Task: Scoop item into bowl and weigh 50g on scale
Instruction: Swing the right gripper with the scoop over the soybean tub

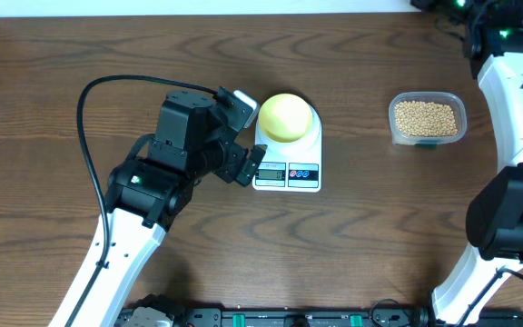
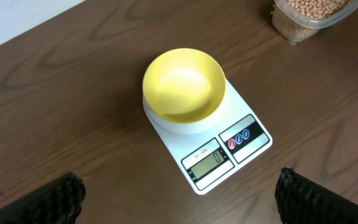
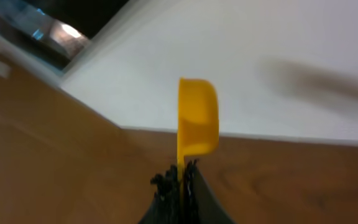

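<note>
Bowl (image 1: 286,116): small, round, pale yellow, interior smooth, seated on the scale (image 1: 311,145) at centre frame in the overhead view. Scale: white, rounded rectangle, long axis running top to bottom of the frame, display (image 1: 271,173) and buttons (image 1: 303,173) toward the lower edge (digits too small to read).

Beans (image 1: 427,116): tan, heaped in a clear tub (image 1: 427,139) at upper right, well apart from the scale.

My left gripper (image 1: 243,168) sits just beside the scale's left edge, fingers spread wide and holding nothing.

My right gripper (image 3: 182,177) is clenched on the handle of a yellow scoop (image 3: 197,118), handle vertical, cup uppermost, view blurred.

Brown table (image 1: 352,245) lies between bowl and tub.
</note>
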Controlling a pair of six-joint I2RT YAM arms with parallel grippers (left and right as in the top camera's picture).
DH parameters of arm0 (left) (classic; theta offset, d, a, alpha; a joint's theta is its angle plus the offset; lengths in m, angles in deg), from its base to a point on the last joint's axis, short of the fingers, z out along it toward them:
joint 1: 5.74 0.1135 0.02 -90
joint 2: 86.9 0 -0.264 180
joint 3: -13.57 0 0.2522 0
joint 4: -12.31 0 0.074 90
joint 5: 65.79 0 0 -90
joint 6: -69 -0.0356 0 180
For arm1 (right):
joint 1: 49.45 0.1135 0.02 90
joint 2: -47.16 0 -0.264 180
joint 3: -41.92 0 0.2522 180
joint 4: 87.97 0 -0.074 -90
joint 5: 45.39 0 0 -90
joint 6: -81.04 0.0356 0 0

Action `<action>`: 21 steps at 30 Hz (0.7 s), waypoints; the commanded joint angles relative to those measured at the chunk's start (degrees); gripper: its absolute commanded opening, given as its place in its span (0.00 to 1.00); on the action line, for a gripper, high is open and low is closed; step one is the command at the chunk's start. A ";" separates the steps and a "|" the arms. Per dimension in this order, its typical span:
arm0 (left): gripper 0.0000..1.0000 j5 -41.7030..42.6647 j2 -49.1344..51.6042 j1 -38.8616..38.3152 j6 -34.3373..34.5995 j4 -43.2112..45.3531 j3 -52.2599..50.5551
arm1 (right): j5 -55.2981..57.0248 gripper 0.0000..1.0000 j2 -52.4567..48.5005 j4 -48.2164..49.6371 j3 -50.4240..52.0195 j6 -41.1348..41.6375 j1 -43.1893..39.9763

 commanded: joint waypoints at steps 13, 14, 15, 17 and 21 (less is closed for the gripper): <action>1.00 0.87 0.07 0.31 -0.50 -0.15 -0.39 | 33.14 0.01 0.07 -35.39 -17.94 -25.79 5.97; 1.00 0.85 0.07 0.31 -0.50 -0.15 -0.39 | 34.47 0.01 0.07 -37.59 -18.51 -26.86 5.90; 1.00 0.87 0.07 0.31 -0.50 -0.15 -0.39 | 35.56 0.01 0.07 -39.26 -18.71 -27.76 5.86; 1.00 0.87 0.07 0.31 -0.50 -0.15 -0.39 | 37.77 0.01 0.07 -42.62 -18.88 -29.79 5.53; 1.00 0.87 0.07 0.31 -0.50 -0.15 -0.39 | 41.59 0.01 0.07 -48.92 -18.88 -31.21 4.68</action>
